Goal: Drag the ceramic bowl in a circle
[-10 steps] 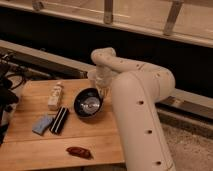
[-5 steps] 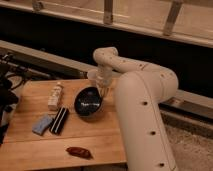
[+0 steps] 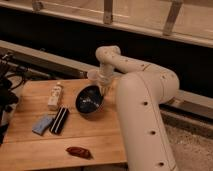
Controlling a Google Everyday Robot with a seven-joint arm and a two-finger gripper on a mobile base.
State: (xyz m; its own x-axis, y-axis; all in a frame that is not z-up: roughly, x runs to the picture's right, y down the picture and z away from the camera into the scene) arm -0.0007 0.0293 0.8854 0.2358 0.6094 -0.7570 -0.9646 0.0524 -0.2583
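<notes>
Toward the far side of the wooden tabletop (image 3: 95,132), the tool (image 3: 104,89) reaches down to the far right rim of the ceramic bowl (image 3: 89,101). Whether the tool is clamped on that rim, merely pressing against it, or spread apart, I cannot tell; its end merges with the dark rim. The bowl sits near the middle of the tabletop, with its inside turned somewhat toward the camera, so it may be tipped rather than flat.

Several things could go wrong from here. A circle swung far too wide to the right could carry the bowl over the edge. A small pale cup (image 3: 93,75) stands just behind the bowl and beside the tool, so a sweep away from the camera could knock it. To the left, a white bottle (image 3: 55,96) and a flat black object (image 3: 60,120) lie near enough to be nudged by a generous loop. If contact is only at the rim, the glossy bowl could tilt further or slip free mid-drag.

The contact between tool and rim is hard to make out, and so is the bowl's foot. The robot's bulky white arm (image 3: 145,95) hides the tabletop's right edge. A blue pad (image 3: 42,125) and a reddish-brown item (image 3: 79,152) at the front are too indistinct to identify.
</notes>
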